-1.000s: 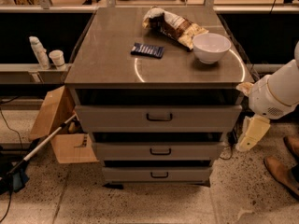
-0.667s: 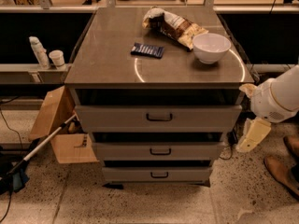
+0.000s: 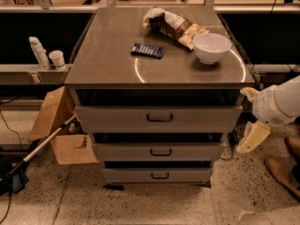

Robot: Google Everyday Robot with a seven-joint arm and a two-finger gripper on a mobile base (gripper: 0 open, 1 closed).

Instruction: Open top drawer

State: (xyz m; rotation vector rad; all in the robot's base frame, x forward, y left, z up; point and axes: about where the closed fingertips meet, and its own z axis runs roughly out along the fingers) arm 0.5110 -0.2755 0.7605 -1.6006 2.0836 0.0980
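Note:
The top drawer (image 3: 158, 119) is the widest grey front of the cabinet, just under the tabletop, with a small dark loop handle (image 3: 159, 118) at its centre. A dark gap shows above its front panel. Two shorter drawer fronts (image 3: 160, 152) (image 3: 159, 175) sit below it. My gripper (image 3: 251, 117) is off the cabinet's right side, level with the top drawer's right end and well right of the handle. Its cream fingers (image 3: 253, 137) stand apart and hold nothing.
On the cabinet top (image 3: 108, 60) lie a white bowl (image 3: 212, 47), a snack bag (image 3: 176, 26) and a dark blue packet (image 3: 147, 50). A cardboard box (image 3: 61, 125) and a mop handle (image 3: 42, 146) stand at the left. A shoe (image 3: 281, 170) is at the right on the floor.
My arm and gripper have drifted slightly right and down beside the cabinet. The drawers have not moved.

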